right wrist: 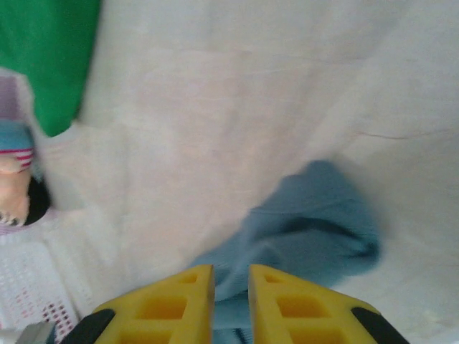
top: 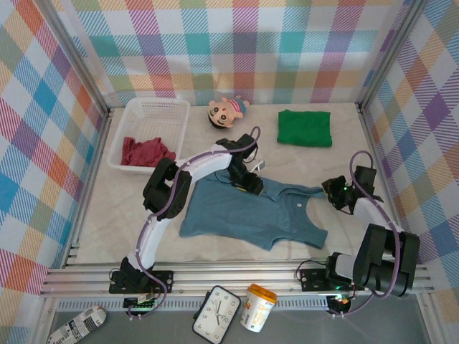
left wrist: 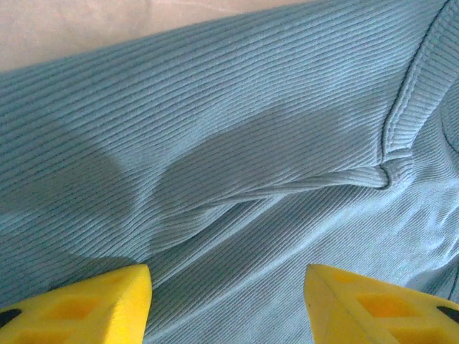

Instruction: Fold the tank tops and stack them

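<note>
Centrally, the blue-grey tank top (top: 251, 215) lay spread flat and unfolded on the table (top: 344, 161), hem toward the left arm and neck and straps toward the right. The green tank top (top: 305, 127) sat folded in a neat square at the far right, well apart from it, and the dark red tank top (top: 147, 150) lay crumpled inside the white basket (top: 154, 106) at the far left. The left gripper (top: 247, 185) hung over the blue-grey top's far edge, its fingers (left wrist: 107, 301) spread wide above ribbed cloth and holding nothing. The right gripper (top: 333, 192) sat at the strap end, fingers nearly together with a thin slit between them; blur hid whether any cloth was pinched, so I cannot tell. The likely trouble: a narrow strap could slip from so slight a pinch, or a pull on it could drag the whole top sideways and bunch it. A soft ridge in the cloth below the left gripper could also be pressed into the fold. For room, bare table lay open between the blue-grey top and the green one. The doll (top: 226, 111) lay near the far edge of the spread top, the basket was near the left arm's elbow, and the checked wall (top: 430, 143) stood close beside the right arm
</note>
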Robot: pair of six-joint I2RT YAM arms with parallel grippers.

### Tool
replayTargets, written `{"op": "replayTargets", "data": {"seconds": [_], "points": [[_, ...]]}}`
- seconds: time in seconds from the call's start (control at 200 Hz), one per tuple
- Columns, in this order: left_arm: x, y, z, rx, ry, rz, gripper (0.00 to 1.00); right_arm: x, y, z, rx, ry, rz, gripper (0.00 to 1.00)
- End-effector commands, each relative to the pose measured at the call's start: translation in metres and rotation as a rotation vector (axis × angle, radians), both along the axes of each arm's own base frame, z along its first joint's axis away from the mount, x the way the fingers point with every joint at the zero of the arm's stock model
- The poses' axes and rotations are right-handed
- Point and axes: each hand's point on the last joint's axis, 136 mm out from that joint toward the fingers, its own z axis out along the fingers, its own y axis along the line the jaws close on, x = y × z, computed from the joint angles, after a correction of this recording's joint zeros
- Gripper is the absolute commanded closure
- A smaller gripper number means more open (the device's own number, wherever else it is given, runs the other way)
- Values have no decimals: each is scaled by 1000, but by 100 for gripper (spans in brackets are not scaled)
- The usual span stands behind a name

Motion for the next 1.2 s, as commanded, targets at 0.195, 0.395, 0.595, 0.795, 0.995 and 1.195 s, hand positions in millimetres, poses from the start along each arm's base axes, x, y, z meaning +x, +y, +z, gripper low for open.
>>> {"op": "replayTargets", "data": {"seconds": [0.195,0.395,0.595,0.795,0.995,1.195], "points": [[36,13,27,-36,-57,84,42,19,33,-6,81,-20,95,79],[55,26,2,-16,-16,140,43,-5,32,-48,71,131,88,81],[61,36,-14,19,13,146,43,5,21,-62,-1,193,111,82],[79,44,-26,48,10,170,43,39,11,-69,-52,199,140,83],[117,48,-12,63,-104,208,42,88,9,-56,-70,122,213,81],[121,50,36,51,-172,233,41,115,41,21,-250,-110,473,65]]}}
